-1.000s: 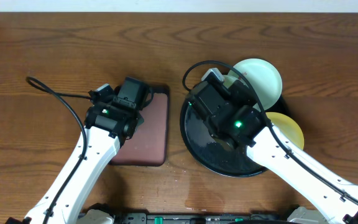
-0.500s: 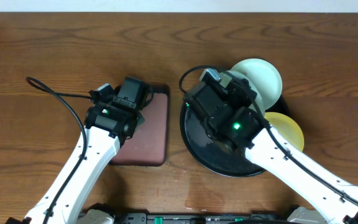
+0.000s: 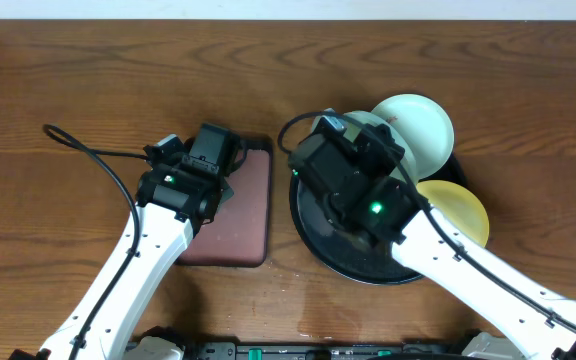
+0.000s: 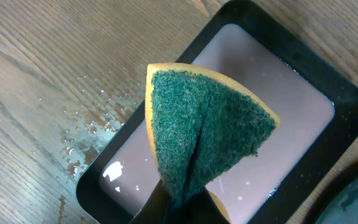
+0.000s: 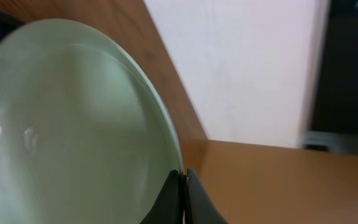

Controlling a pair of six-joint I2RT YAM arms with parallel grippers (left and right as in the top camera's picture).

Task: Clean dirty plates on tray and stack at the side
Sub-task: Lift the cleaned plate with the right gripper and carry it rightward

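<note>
My right gripper (image 5: 183, 180) is shut on the rim of a pale mint-blue plate (image 5: 73, 124), which is tilted and fills the left of the right wrist view. From overhead this gripper (image 3: 366, 132) is over the back of the round black tray (image 3: 313, 235), and the wrist hides most of the held plate. Another mint-blue plate (image 3: 423, 125) lies at the tray's back right edge. A yellow plate (image 3: 463, 208) lies at its right edge. My left gripper (image 4: 185, 208) is shut on a folded green and yellow sponge (image 4: 210, 130) over the maroon tray (image 4: 303, 137).
The rectangular maroon tray (image 3: 253, 215) with a black rim sits left of the round tray and holds a film of liquid. Water drops (image 4: 89, 127) lie on the wooden table beside it. A black cable (image 3: 88, 150) loops at the left.
My right arm has shifted a little with the mint-blue plate in its grip. The left arm and sponge have not moved.
</note>
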